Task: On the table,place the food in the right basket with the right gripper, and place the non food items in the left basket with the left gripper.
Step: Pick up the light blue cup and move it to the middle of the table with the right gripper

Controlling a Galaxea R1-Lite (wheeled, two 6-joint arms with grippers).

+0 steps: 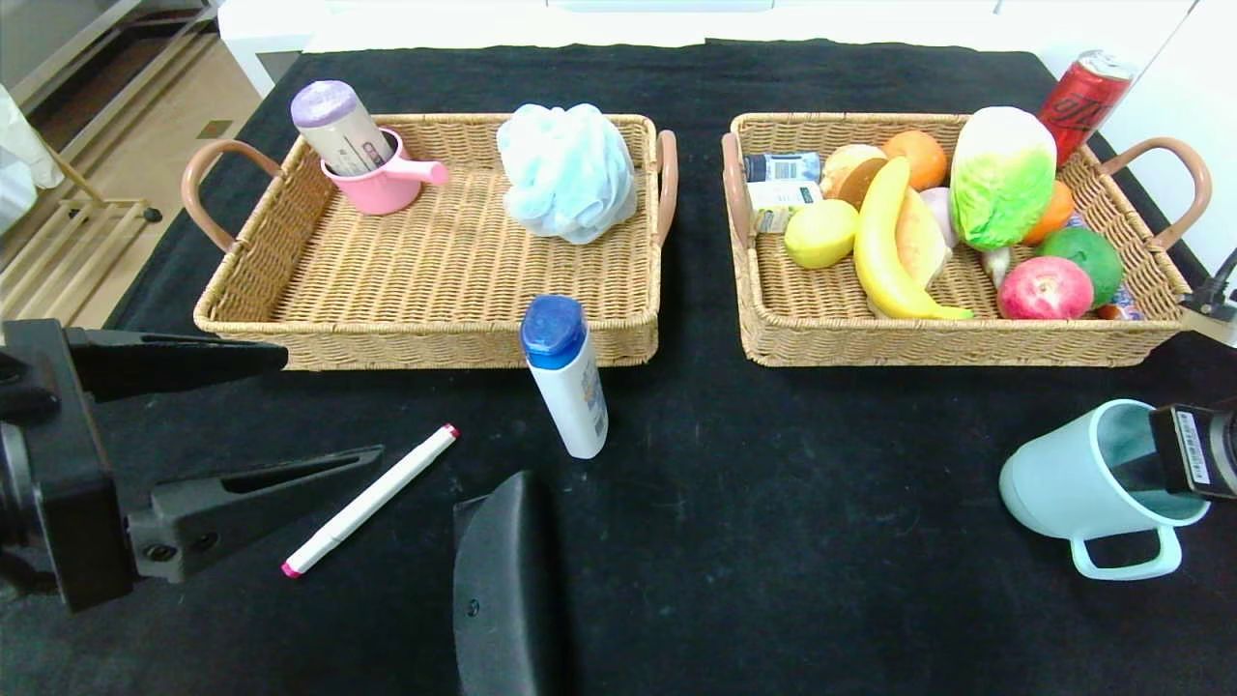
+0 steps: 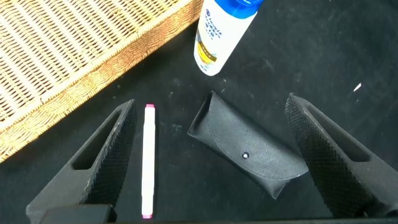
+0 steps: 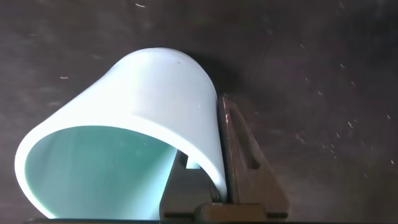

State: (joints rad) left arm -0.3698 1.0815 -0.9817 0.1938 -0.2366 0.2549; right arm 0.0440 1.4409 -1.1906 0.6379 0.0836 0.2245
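Here the black cloth-covered table (image 1: 773, 541) carries two woven wicker baskets with brown loop handles. The left basket (image 1: 435, 280), at about 11 o'clock in the head view, holds a pink cup (image 1: 385, 182) with a lilac-capped cylinder (image 1: 338, 126) standing in it and a fluffy pale-blue bath pouf (image 1: 568, 172). The right basket (image 1: 952, 333), at about 1 o'clock, is crowded with glossy food: a banana (image 1: 884, 246), a lemon (image 1: 819, 234), a cabbage (image 1: 1000, 176), an apple (image 1: 1044, 290) and a red can (image 1: 1082, 101) leaning at its far corner.

The left gripper (image 1: 309, 411), at 9 o'clock, hangs with its ridged black fingers spread wide and nothing between them. A slim white marker (image 1: 369, 500) with pink ends lies just beside its lower finger. A white bottle (image 1: 570, 382) with a blue cap stands against the left basket's near wall, around 12 o'clock of centre.

The right gripper (image 3: 208, 171), at 3 o'clock, is clamped on the wall of a smooth mint-coloured mug (image 1: 1097, 488) lying on its side, one finger inside, one outside, handle toward the near edge.

The left wrist view alone shows the dark shape at 6 o'clock to be a black leather-like case (image 2: 249, 149) with a snap, lying between the open fingers beside the marker. The right wrist view alone shows the pinch on the mug's thin rim.
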